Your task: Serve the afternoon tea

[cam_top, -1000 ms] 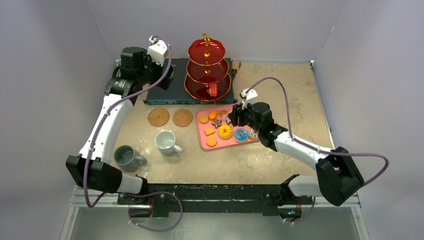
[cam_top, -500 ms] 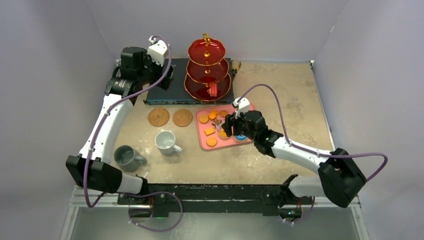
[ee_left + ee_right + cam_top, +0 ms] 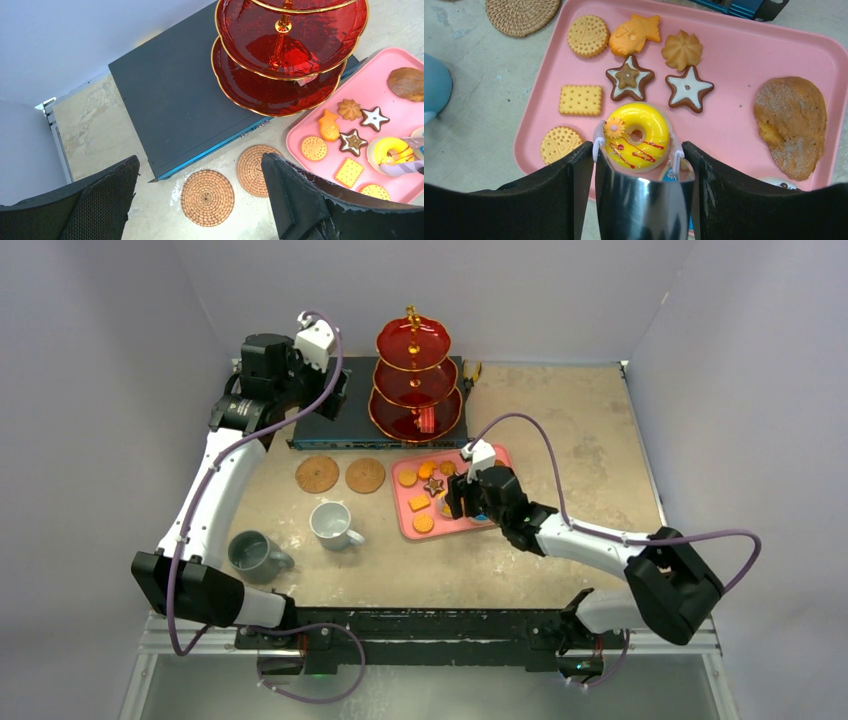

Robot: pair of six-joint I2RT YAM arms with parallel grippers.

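Small toy pastries lie on a pink tray [image 3: 744, 60]. My right gripper [image 3: 638, 150] holds metal tongs [image 3: 644, 205]. The tongs' white tips stand on either side of a yellow doughnut [image 3: 636, 131]; I cannot tell whether they squeeze it. A red three-tier stand [image 3: 413, 380] with a gold handle stands at the back, with one red pastry [image 3: 427, 421] on its lowest tier. Two cork coasters [image 3: 317, 474] [image 3: 365, 475], a white mug [image 3: 330, 523] and a grey mug [image 3: 252, 554] sit left of the tray. My left gripper [image 3: 200, 165] hangs open and empty, high over the left end of the dark box.
A flat dark blue-grey box [image 3: 340, 420] lies under the stand at the back. On the tray, star biscuits [image 3: 629, 77], round and square crackers, a fish shape [image 3: 634, 34] and a brown cookie [image 3: 791, 122] surround the doughnut. Bare tabletop lies right of the tray.
My right arm has moved down a little to the yellow doughnut, and the tongs have spread wider. The left arm has not moved.
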